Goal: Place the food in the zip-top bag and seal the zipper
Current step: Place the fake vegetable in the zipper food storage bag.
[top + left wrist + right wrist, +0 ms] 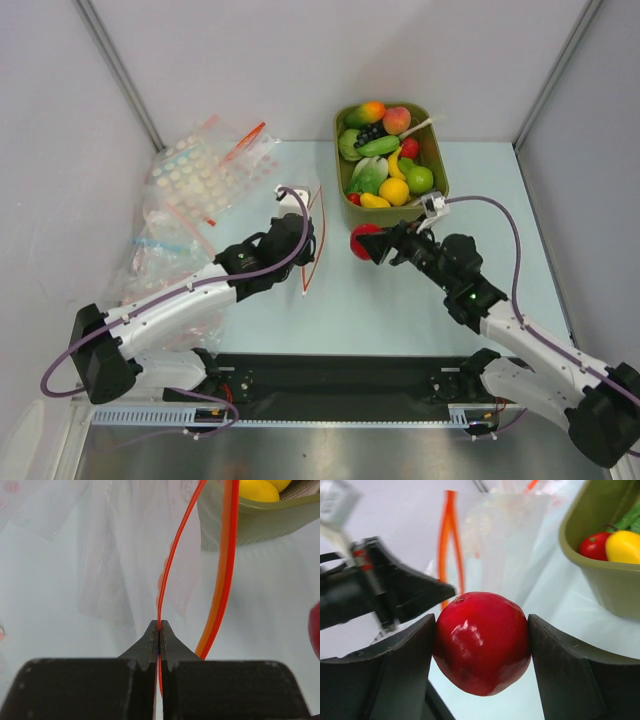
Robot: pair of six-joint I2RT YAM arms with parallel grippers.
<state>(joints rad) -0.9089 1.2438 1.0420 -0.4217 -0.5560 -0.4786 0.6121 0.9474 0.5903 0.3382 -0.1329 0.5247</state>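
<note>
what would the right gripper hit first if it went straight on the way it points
Most likely the zip-top bag pinched by the left gripper; the red fruit the right gripper holds would touch first. Depth is unclear.

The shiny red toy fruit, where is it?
In the top view the red fruit sits mid-table in the right gripper, below the olive-green tub, right of the clear red-zipped bag.
</note>
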